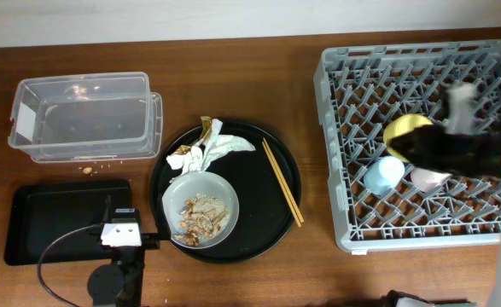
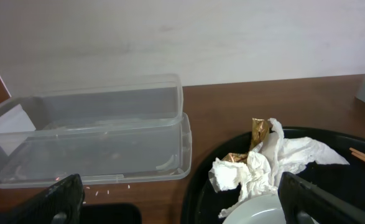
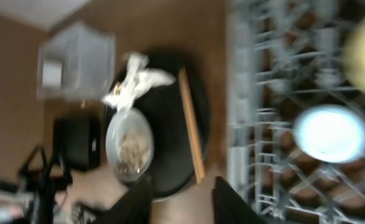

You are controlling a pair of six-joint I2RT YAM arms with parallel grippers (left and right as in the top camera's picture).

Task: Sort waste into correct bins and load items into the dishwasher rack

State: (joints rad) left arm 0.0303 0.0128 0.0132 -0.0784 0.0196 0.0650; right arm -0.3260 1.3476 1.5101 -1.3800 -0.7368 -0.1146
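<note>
Left gripper (image 2: 181, 184): jaws spread wide, nothing held, low over the near-left table (image 1: 259, 77), facing away. One finger sits at each near corner of the left wrist view. Just left of it in the overhead view lies the shallow black tray (image 1: 58, 220), nothing visible inside. Just right, the grey plate (image 1: 200, 213) carries the brownish food scraps (image 1: 200, 217). The plate sits on the near-left part of the round black tray (image 1: 259, 217). Crumpled white napkins (image 2: 266, 162) with a gold-brown wrapper (image 2: 258, 132) lie at the tray's far-left, touching the plate's far rim. Chopsticks (image 1: 282, 181) lie diagonally on the tray's right side. The clear tub (image 1: 84, 115) stands far-left, upright, with a few crumbs in and beside it.

Right gripper (image 3: 183, 183): view blurred, but the fingers show a moderate gap with nothing between. Its arm hangs over the dishwasher rack (image 1: 352, 102) at right. In the rack's middle sit the yellow bowl (image 1: 406, 130), the light-blue cup (image 1: 385, 173) near-left of it, and the pink cup (image 1: 425, 179) just right of the blue one, partly hidden under the arm.
</note>
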